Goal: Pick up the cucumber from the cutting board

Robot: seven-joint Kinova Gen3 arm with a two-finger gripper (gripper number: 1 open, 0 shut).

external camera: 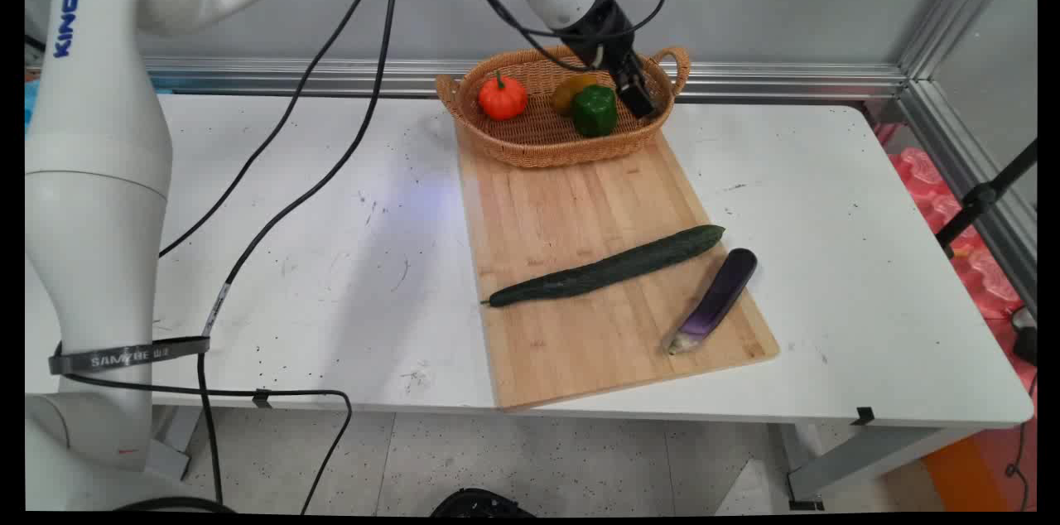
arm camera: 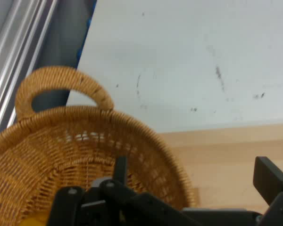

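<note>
My black gripper hangs low over the right end of a woven basket, just right of a green bell pepper. In the basket also lie a yellow pepper and a small orange pumpkin. In the hand view the gripper is open and holds nothing. One finger stands inside the basket, the other outside over the wooden board, with the basket's rim between them. A bit of yellow shows at the bottom left.
The basket stands on the far end of a wooden cutting board. A long cucumber and a purple eggplant lie on the board's near half. Black cables hang over the white table on the left. Metal rails line the back.
</note>
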